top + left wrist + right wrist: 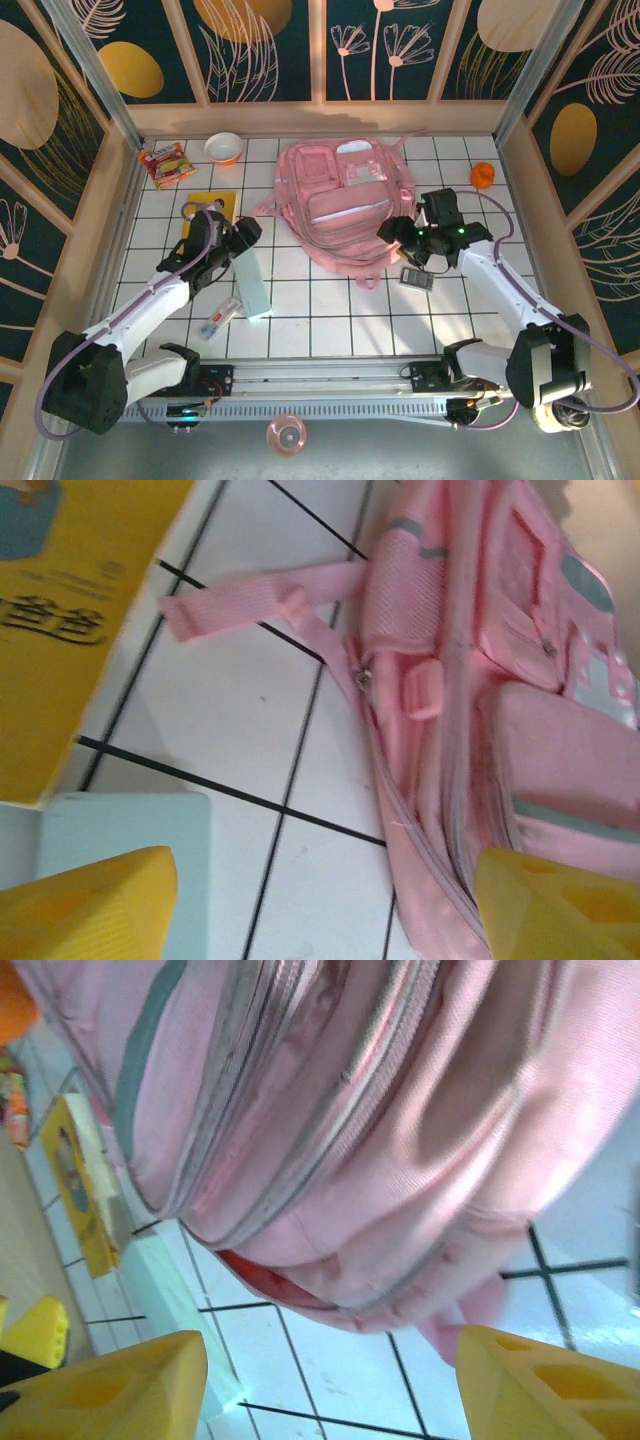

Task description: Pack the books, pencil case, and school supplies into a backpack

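The backpack (335, 205) is pink, book (223, 198) yellow, pencil case (253, 287) mint.

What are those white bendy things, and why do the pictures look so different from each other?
Those are robot arms: a left arm and a right arm, bolted to a table. The big picture comes from a camera up above. The other two come from little cameras on each arm's wrist, so the yellow fingers poke in at the bottom. Each arm ends in a pincher: the left gripper and the right gripper. Both are open and hold nothing. On the table lie a pink backpack, a yellow book, a mint pencil case, a clear packet, a grey calculator, a snack packet, a bowl and a small orange thing.
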Available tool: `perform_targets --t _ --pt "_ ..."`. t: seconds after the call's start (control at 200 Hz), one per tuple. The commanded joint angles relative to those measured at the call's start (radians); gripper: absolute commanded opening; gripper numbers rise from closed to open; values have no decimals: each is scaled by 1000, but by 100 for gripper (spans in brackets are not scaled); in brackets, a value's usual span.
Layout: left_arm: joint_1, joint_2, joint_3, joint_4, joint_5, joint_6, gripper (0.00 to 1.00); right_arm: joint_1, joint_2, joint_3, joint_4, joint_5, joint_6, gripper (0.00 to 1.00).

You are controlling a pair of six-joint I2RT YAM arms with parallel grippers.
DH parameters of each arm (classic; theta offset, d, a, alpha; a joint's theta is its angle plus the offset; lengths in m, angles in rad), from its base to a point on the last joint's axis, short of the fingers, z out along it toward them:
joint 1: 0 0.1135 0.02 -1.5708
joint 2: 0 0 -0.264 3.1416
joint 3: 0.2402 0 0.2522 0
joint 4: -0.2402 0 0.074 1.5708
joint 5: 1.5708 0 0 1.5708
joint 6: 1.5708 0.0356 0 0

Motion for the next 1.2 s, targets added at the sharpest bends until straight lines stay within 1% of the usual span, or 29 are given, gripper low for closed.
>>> perform_targets --t 0.0,0.105,0.235,0.33,0.405,0.53,0.601,0.696,0.821,0.866,0.966,1.086,1.196 --pt "76 13 6 -70 92 2 77 15 -46 13 -154 76 -26 67" --pt "162 32 26 -98 127 66 77 51 -67 66 -197 96 -23 67" --pt "285 84 65 -109 173 174 76 157 -63 149 -171 138 -1 67" --pt "357 146 115 -125 167 250 75 237 -39 187 -101 171 22 67" --pt "395 199 162 -133 140 299 75 292 -10 189 -19 177 40 66" --pt "448 310 234 -122 111 343 73 363 46 193 114 165 66 65" --pt "455 389 283 -121 87 367 68 398 87 202 164 164 70 65" --pt "456 508 352 -117 75 399 60 423 132 223 184 160 61 65" --pt "456 666 435 -92 152 397 46 437 166 238 191 169 45 64" --pt "455 704 447 -85 177 389 42 437 169 237 196 172 44 64" --pt "439 741 428 -72 227 380 39 437 170 230 211 178 42 64" --pt "392 734 365 -56 237 370 38 437 177 221 232 176 44 64" --pt "339 698 243 6 256 313 38 436 192 221 246 163 40 64"
